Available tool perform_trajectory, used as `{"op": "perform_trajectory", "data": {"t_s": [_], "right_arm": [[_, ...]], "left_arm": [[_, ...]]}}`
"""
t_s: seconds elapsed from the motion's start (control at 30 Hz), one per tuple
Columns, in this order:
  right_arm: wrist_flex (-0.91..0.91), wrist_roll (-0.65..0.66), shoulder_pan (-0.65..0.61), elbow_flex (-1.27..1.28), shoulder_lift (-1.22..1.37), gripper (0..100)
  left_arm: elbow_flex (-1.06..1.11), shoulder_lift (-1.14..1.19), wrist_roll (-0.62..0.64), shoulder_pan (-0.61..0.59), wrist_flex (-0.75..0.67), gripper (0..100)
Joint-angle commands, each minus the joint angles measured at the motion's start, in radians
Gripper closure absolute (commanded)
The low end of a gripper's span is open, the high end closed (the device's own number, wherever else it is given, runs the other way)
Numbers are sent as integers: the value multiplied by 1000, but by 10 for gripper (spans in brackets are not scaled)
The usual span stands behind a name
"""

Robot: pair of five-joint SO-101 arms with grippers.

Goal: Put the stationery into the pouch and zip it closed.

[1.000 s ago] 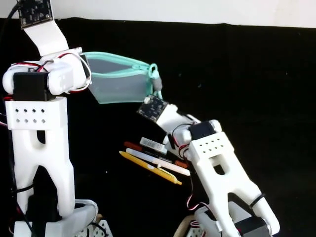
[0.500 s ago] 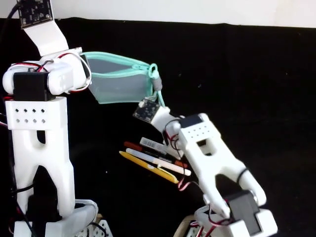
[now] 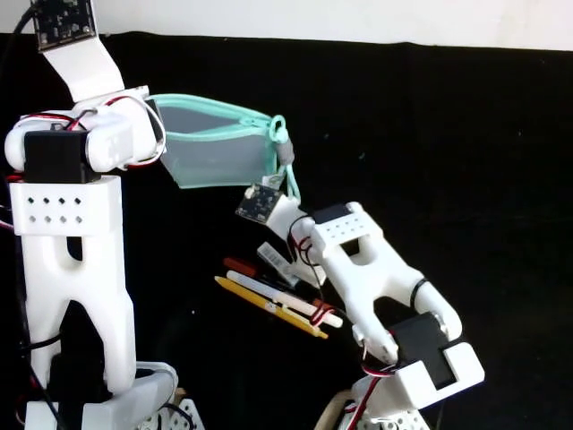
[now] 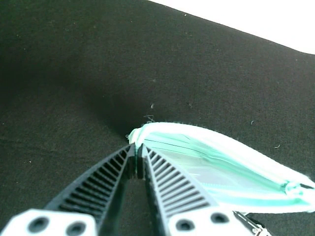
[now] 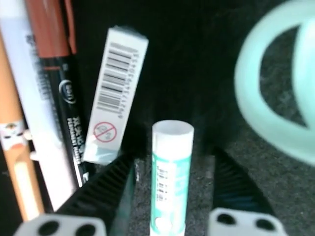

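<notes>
The right gripper point(image 5: 171, 158) has its 2 jaws spread either side of the glue stick point(image 5: 171, 196), whose long axis runs straight between them, touching neither, while the left gripper point(image 4: 136, 149) pinches the pouch point(image 4: 221, 167) by 1 end.

Corner of the mint pouch point(image 4: 221, 169) is pinched by the left gripper point(image 4: 136, 150), fingers nearly touching. Pouch edges are seen parted, zipper pull point(image 4: 294, 189) at the far end. Black cloth point(image 4: 74, 69) is spread underneath.
</notes>
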Motion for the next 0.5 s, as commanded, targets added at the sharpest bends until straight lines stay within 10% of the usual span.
{"op": "perform_trajectory", "data": {"t_s": [0.0, 0.47], "right_arm": [[-28, -8, -7, -33, -5, 988], [81, -281, 148, -148, -12, 992]], "left_arm": [[13, 27, -8, 10, 5, 994], [13, 27, -8, 10, 5, 994]]}}
